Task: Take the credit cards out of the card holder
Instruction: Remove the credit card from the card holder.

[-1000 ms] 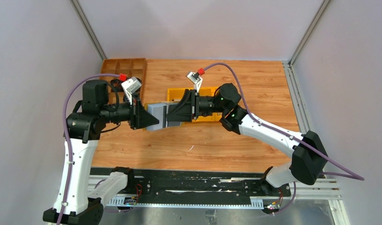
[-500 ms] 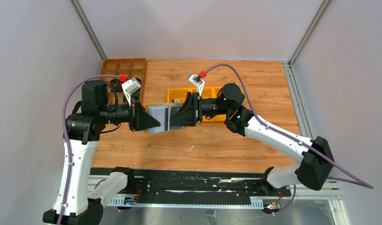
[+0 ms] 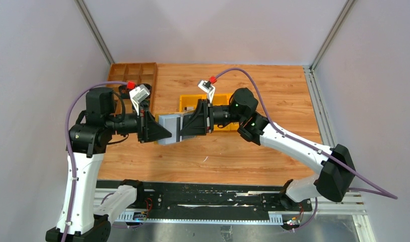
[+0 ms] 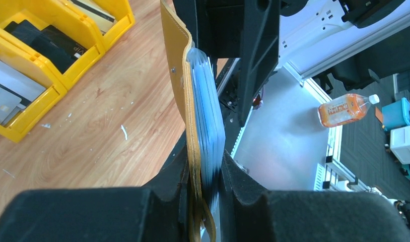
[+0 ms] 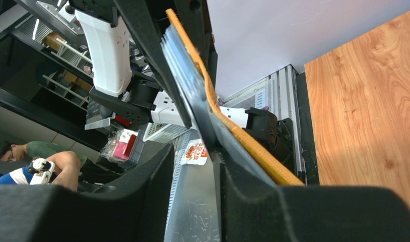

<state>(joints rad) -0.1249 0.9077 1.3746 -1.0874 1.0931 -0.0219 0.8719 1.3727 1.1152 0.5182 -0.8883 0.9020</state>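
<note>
Above, the card holder (image 3: pixel 168 129) is hanging over the bench (image 3: pixel 273 116), just in front of the yellow bin (image 3: pixel 185 102). Left wrist: the left fingers (image 4: pixel 253 201) are clamping it tight. Right wrist: the right fingers (image 5: pixel 253 196), narrowing since before, are still gaping around its pleated edge.

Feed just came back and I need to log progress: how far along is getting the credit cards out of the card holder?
Done: the card holder is off the table, clamped in the left pincer. Flat cards lie in the yellow bins; their origin cannot be told. In hand: the right pincer straddles the grey pleats, jaws open. To do: drawing out whatever cards the pleats hold.
</note>
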